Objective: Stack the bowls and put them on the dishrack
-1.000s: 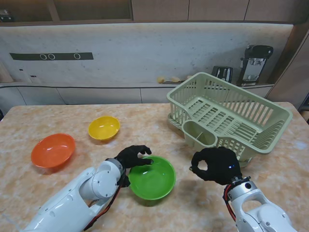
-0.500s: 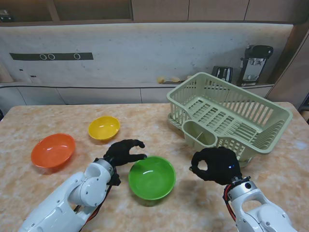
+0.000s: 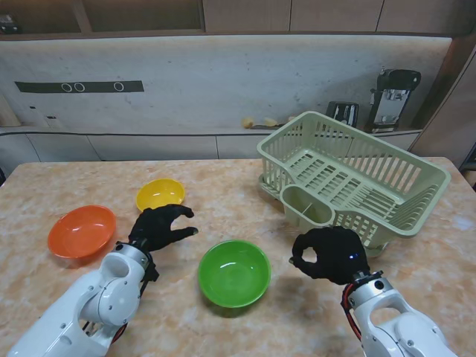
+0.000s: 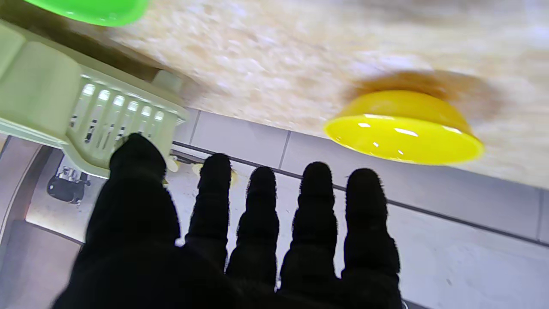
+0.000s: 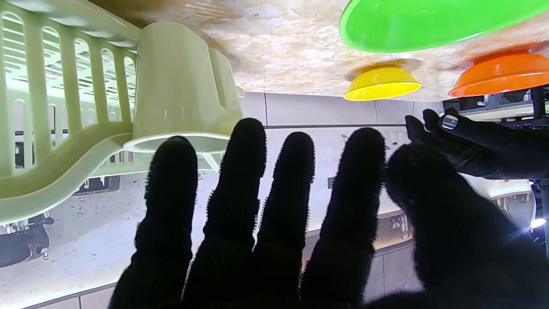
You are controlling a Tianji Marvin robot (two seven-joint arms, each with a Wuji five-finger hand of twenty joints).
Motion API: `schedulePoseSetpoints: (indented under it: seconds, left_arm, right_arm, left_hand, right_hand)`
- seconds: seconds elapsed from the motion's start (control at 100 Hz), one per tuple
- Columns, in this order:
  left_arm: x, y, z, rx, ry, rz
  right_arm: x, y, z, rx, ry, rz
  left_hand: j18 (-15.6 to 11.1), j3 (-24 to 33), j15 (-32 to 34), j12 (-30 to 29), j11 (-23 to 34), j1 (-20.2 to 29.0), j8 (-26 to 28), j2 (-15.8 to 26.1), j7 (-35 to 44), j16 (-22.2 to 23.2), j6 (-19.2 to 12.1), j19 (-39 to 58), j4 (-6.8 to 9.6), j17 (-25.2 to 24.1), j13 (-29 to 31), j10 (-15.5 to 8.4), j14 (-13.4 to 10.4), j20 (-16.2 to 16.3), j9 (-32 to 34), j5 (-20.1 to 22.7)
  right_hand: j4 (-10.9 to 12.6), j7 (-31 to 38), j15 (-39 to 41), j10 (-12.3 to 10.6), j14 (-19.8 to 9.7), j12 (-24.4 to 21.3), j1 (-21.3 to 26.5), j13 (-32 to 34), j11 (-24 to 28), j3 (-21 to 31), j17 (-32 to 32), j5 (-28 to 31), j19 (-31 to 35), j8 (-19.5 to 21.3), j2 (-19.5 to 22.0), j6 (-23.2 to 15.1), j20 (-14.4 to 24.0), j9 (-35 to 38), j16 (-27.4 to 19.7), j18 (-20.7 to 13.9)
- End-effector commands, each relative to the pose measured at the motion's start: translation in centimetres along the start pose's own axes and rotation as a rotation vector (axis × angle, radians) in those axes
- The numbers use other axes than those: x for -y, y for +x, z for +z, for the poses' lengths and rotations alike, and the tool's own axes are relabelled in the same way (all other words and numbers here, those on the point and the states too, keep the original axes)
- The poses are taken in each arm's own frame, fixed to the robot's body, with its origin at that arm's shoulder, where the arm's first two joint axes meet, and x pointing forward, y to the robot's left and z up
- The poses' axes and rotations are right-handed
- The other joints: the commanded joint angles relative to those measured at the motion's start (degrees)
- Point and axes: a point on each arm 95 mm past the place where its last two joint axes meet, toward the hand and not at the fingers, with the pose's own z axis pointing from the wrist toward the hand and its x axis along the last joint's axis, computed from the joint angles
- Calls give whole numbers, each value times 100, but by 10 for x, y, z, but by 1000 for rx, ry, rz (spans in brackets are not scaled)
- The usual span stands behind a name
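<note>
Marble table, green bowl mouth-up

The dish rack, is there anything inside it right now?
The dish rack looks empty: only its slatted floor and the empty cup holder show. All three bowls sit on the table outside it. The near wall hides a strip of its floor.
</note>
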Motion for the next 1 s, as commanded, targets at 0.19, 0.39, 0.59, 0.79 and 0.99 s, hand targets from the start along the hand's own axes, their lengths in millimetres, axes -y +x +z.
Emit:
schedulePoseSetpoints:
  seconds: [0.19,0.39,0.59,0.79,0.99]
  left_arm:
    - [12,-35,-11,93,8,78]
    - [14,-60,-20,142,3,159]
    - [16,-82,-33,191,2,223]
    - [15,-105,-46,243,-4,252]
    - [15,-125,-58,285,-45,293]
  right_arm:
    - [5,4,1,-12,28,10]
    - [5,6,2,-18,37,13]
    - [6,7,4,-23,42,15]
    - [6,8,5,-27,47,16]
    - [7,10,6,-31,52,16]
  left_hand:
    - [-111,-90,-163,-161,-109,230,-60,164,16,-98,-186,-238,41,-129,-130,-158,-110,-137,4,-75]
    - [-247,-46,-286,-181,-127,348,-62,-81,14,-165,-187,-478,92,-214,-250,-235,-242,-262,-110,-188]
    - [-602,6,-396,-217,-149,347,-116,-409,-40,-240,-51,-758,132,-318,-433,-202,-339,-406,-246,-280]
    - [-787,113,-582,-382,-274,213,-368,-731,-337,-443,137,-1156,167,-568,-770,-160,-437,-592,-425,-285]
    - [-1044,2696,-731,-659,-490,-1198,-706,-1611,-779,-729,504,-1625,8,-840,-1193,-64,-518,-805,-757,-414]
  right_hand:
    - [17,100,-28,-132,-36,-48,-137,20,59,-16,-57,64,-18,-26,148,-141,-29,118,-25,39]
    - [17,102,-24,-133,-36,-48,-137,26,60,-16,-52,61,-15,-24,150,-136,-28,118,-24,38]
    - [16,99,-28,-136,-40,-48,-138,21,60,-17,-54,62,-16,-26,151,-146,-29,115,-26,40]
    - [17,100,-28,-132,-40,-48,-137,19,61,-16,-59,61,-16,-25,150,-138,-28,114,-27,41]
    - [18,98,-26,-130,-41,-47,-138,23,63,-16,-54,57,-15,-26,156,-139,-28,114,-26,39]
